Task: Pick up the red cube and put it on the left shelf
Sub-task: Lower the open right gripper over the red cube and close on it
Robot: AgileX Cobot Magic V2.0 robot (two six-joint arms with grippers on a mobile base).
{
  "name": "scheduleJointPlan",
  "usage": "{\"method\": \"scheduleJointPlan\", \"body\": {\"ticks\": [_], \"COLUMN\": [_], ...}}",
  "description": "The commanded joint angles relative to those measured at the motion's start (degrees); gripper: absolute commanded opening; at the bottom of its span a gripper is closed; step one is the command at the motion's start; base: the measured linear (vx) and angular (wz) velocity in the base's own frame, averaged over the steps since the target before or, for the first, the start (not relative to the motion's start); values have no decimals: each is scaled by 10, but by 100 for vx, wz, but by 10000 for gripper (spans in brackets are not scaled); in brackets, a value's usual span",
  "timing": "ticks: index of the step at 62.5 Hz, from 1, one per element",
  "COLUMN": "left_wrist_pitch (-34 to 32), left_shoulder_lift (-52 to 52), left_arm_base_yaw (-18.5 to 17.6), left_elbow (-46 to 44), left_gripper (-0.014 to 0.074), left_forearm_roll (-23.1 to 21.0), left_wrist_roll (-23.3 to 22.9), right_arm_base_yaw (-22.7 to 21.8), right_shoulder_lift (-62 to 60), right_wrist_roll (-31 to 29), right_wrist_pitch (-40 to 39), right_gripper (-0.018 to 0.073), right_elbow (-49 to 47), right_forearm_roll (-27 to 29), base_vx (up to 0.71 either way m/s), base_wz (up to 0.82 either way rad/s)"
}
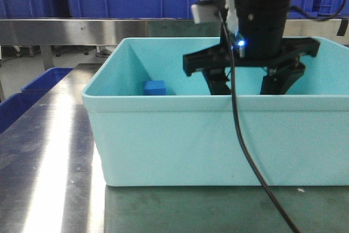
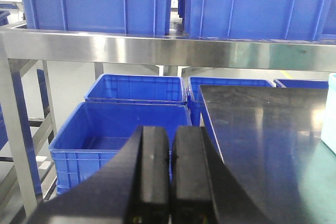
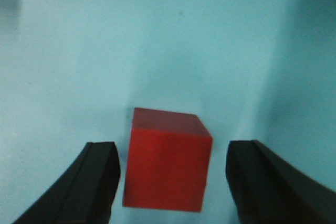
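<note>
Right claw [image 3: 170, 195] spread wide, the red cube [image 3: 168, 163] squarely between its fingers: bright, plain-faced, crisp-edged, touching neither.

Red cube [image 3: 167, 160]: plain bright red. Tub [image 1: 218, 140]: pale teal, no pattern. Small cube [image 1: 154, 88]: blue. Left shelf [image 2: 168, 51]: grey brushed steel. Its crates [image 2: 126, 124]: deep blue, ribbed. Left tool [image 2: 170, 182] and right tool [image 3: 173, 182]: black.

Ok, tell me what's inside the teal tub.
A small blue cube sits in the teal tub. The right gripper reaches in, open, straddling the red cube without touching it. From the front, the tub's near wall hides the red cube.
</note>
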Motion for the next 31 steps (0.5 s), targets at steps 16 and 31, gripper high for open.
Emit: {"method": "scheduleJointPlan", "body": {"ticks": [16, 31], "left_wrist_pitch": [-52, -52], "left_shoulder_lift": [-8, -8], "left_arm_base_yaw": [-3, -3], "left_elbow": [14, 14], "left_gripper": [101, 101], "left_forearm_roll": [-3, -3], "left_wrist_roll": [-4, -4], "right_arm_base_yaw": [-4, -4], "right_shoulder_lift": [-7, -11], "right_wrist_roll": [2, 2], "right_wrist_pitch": [-25, -20], "right_gripper": [489, 143], "right_elbow": [-18, -18], "right_forearm_roll": [-4, -4], "base_vx": [0, 0], "base_wz": [0, 0]}}
